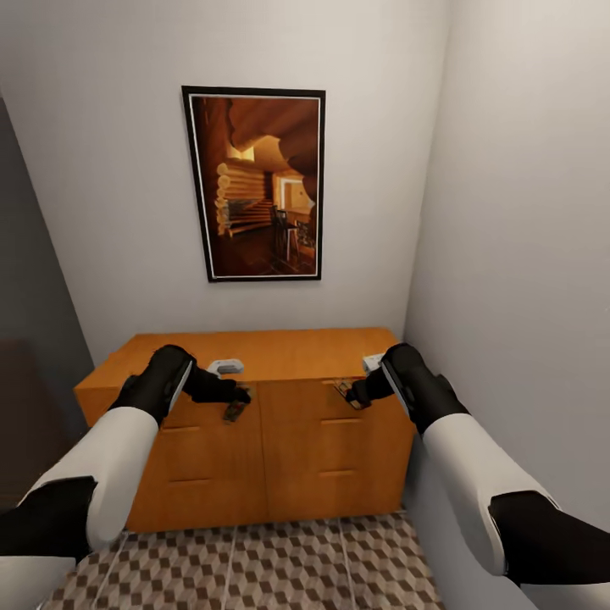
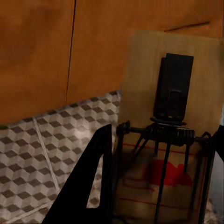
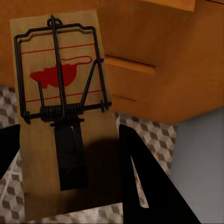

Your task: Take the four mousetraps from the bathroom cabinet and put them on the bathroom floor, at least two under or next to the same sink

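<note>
A: Walls first — pale, closing a narrow nook; dark-framed picture point(image 1: 254, 182) hung above. Below it, cabinet point(image 1: 254, 428), orange-brown, drawer fronts shut. Cube-patterned bathroom floor point(image 1: 280, 563) at its foot.

B: Arms?

A: Both raised before cabinet's front edge. Left gripper point(image 1: 239, 398) clenched on left mousetrap point(image 1: 235, 411); right gripper point(image 1: 354, 393) clenched on right mousetrap point(image 1: 346, 390). Left trap pinched by its red-marked end, right trap by its plain end, both held out in front of drawer fronts, well above tiles.

B: Closer looks?

A: Left wrist view: tan board point(image 2: 170, 135), wire spring, red mark, between dark fingers point(image 2: 91, 182). Right wrist view: same — board point(image 3: 60, 112) with red mouse print.

B: Step in hand?

A: Likely carrying two traps away from cabinet. Next calls for backing off, turning toward sink, lowering both flat onto tiles beside it.

B: Hidden?

A: Two small pale gripper parts, seen against cabinet top. Right arm's wrist covers part of one. Remaining two traps' whereabouts not to be told.
</note>
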### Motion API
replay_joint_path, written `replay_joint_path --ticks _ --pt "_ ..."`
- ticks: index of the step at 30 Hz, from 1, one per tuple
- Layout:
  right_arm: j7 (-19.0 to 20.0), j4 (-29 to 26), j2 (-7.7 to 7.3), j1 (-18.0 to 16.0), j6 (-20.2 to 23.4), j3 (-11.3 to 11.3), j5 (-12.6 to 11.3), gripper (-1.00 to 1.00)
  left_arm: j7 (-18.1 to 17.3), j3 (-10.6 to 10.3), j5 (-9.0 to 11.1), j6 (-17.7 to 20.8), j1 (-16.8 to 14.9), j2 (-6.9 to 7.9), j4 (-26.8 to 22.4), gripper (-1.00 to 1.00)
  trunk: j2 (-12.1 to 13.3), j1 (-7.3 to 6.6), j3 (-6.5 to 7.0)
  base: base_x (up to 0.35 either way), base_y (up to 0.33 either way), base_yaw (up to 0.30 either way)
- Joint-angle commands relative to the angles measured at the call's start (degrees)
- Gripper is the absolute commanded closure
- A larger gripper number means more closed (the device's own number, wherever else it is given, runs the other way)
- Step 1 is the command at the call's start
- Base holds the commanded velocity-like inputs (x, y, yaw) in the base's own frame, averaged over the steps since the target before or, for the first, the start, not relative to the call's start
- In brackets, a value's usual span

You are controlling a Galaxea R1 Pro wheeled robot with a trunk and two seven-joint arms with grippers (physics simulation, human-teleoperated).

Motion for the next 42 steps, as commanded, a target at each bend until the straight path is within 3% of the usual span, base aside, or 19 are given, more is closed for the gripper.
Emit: replay_joint_path --ticks 1,6,12,15,18,20,21,22,25,32,35,38,42 --pt "0.31 -0.02 0.04 -0.03 0.21 0.03 0.43 1.00 -0.42 0.20 -0.81 0.00 -0.04 -0.39 1.05 1.00 -0.05 -0.03 -0.07 -0.339 0.064 0.000" --pt "0.66 0.08 0.09 0.03 0.21 0.03 0.15 1.00 -0.07 0.20 -0.90 -0.36 -0.04 -1.18 6.45 1.00 -0.05 -0.03 -0.07 -0.339 0.083 0.000" --pt "0.81 0.20 0.11 0.60 0.21 0.05 0.04 1.00 0.17 0.20 -0.93 -1.97 -0.03 -1.59 9.05 1.00 -0.05 -0.03 -0.07 -0.339 0.092 0.000" --pt "0.45 0.25 0.31 3.30 0.21 0.14 0.40 1.00 0.37 0.20 -0.80 -6.98 0.05 -1.63 13.26 1.00 -0.05 -0.03 -0.07 -0.339 0.093 0.000" --pt "0.23 0.32 1.00 7.44 0.21 0.19 0.53 1.00 1.59 0.23 -0.57 -16.43 0.11 -1.42 22.31 1.00 -0.05 -0.03 -0.07 -0.322 0.093 0.000" --pt "0.20 0.83 1.51 9.57 -3.39 0.20 0.32 1.00 5.11 0.26 -0.22 -23.06 0.12 -1.34 27.91 1.00 -0.05 -0.03 -0.07 -0.261 0.100 0.000" --pt "0.15 3.41 2.59 12.02 -7.08 0.17 0.22 1.00 10.82 0.29 0.13 -28.54 0.28 -1.42 32.22 1.00 -0.05 -0.03 -0.07 -0.208 0.109 0.000" --pt "0.07 4.75 3.06 12.52 -8.54 0.15 0.21 1.00 12.34 0.35 0.42 -29.66 0.32 -1.43 32.95 1.00 -0.05 -0.03 -0.07 -0.201 0.110 0.000" --pt "-0.78 9.10 3.89 13.17 -13.64 0.11 0.12 1.00 14.51 0.45 1.70 -31.28 0.34 -1.35 33.92 1.00 -0.05 -0.03 -0.07 -0.193 0.111 0.000" --pt "-6.06 18.21 4.28 13.39 -23.68 -0.10 -0.12 1.00 16.17 0.47 4.60 -33.82 0.31 -1.20 34.24 1.00 -0.05 -0.03 -0.07 -0.152 0.078 0.000" --pt "-7.71 23.03 4.40 13.40 -27.23 -0.13 -1.68 1.00 18.23 0.46 4.98 -35.10 0.41 -1.21 34.25 1.00 -0.05 -0.03 -0.07 -0.039 0.012 0.000" --pt "-9.99 27.92 4.47 13.40 -31.55 -0.14 -4.98 1.00 20.46 0.53 5.23 -36.28 0.86 -1.27 34.31 1.00 -0.05 -0.03 -0.07 -0.154 0.003 0.000" --pt "-11.16 29.95 4.49 13.40 -33.14 -0.15 -6.10 1.00 21.02 0.55 6.23 -36.93 2.27 -1.40 34.29 1.00 -0.05 -0.03 -0.07 -0.295 0.001 0.000"
